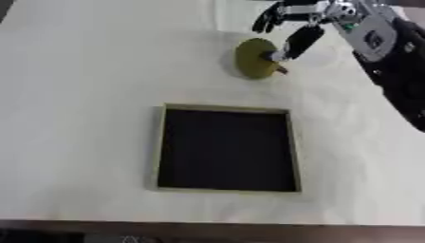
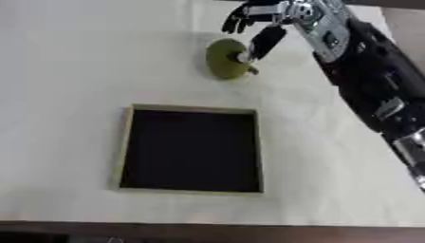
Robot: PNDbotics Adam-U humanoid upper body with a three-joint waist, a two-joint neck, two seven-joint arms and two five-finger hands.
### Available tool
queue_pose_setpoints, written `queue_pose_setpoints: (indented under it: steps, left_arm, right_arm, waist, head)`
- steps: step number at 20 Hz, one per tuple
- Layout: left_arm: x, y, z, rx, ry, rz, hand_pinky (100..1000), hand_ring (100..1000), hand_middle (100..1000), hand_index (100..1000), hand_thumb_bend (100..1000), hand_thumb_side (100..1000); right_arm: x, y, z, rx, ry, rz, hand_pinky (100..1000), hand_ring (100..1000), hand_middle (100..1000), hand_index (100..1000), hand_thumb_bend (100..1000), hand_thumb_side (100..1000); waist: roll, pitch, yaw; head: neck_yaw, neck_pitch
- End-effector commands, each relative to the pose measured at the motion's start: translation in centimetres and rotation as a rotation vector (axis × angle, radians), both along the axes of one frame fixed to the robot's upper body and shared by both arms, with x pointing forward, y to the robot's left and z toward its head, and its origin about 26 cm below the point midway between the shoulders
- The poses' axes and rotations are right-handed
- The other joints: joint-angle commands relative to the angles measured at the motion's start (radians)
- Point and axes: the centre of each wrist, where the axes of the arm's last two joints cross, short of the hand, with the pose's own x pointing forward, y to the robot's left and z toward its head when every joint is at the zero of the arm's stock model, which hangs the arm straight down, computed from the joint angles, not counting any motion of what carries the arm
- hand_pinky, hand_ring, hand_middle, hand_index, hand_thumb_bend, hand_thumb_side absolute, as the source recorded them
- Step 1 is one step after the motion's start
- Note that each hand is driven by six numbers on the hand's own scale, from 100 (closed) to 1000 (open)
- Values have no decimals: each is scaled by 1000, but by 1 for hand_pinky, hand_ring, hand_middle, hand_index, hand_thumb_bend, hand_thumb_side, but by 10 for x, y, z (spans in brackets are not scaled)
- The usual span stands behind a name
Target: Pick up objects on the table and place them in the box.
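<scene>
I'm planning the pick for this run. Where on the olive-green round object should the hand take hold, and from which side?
Probably by its side, from above and the right. The olive-green round object looks full and rounded on the table, with a small brown nub at its lower right. The right hand is already over that side, thumb touching near the nub; whether it grips is unclear.

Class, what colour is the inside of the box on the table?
Black, inside the box with its light tan rim; the left eye view shows it best.
</scene>
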Motion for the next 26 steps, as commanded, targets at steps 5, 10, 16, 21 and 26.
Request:
queue_pose_setpoints:
  steps: [5, 10, 16, 21, 26]
  left_arm:
    - [-2, -1, 9, 18, -32, -9, 696, 743, 762, 757, 100, 611]
    - [-1, -1, 9, 17, -34, -11, 697, 744, 762, 757, 100, 611]
    - [-1, -1, 9, 17, -33, -11, 697, 744, 762, 757, 100, 611]
    - [-1, -1, 10, 19, -32, -12, 697, 744, 762, 757, 100, 611]
    - [-1, -1, 10, 19, -30, -13, 697, 744, 762, 757, 100, 611]
  right_arm:
    - [5, -8, 4, -8, -15, -19, 928, 860, 808, 882, 269, 320]
    - [7, -7, -2, -10, 19, -4, 920, 831, 662, 821, 262, 281]
    - [6, -6, 0, 66, -11, 22, 843, 678, 462, 652, 175, 100]
    - [1, -3, 4, 124, -43, 44, 810, 597, 425, 614, 176, 100]
    - [-13, 2, 21, 160, -122, 129, 796, 549, 389, 581, 128, 100]
  waist:
    - [5, -12, 4]
    - [5, -11, 6]
    - [4, -13, 5]
    - [4, -16, 4]
    - [2, -19, 1]
  head:
    - [-6, -4]
    - [-6, -2]
    - [-3, 4]
    - [-5, 5]
    - [-4, 7]
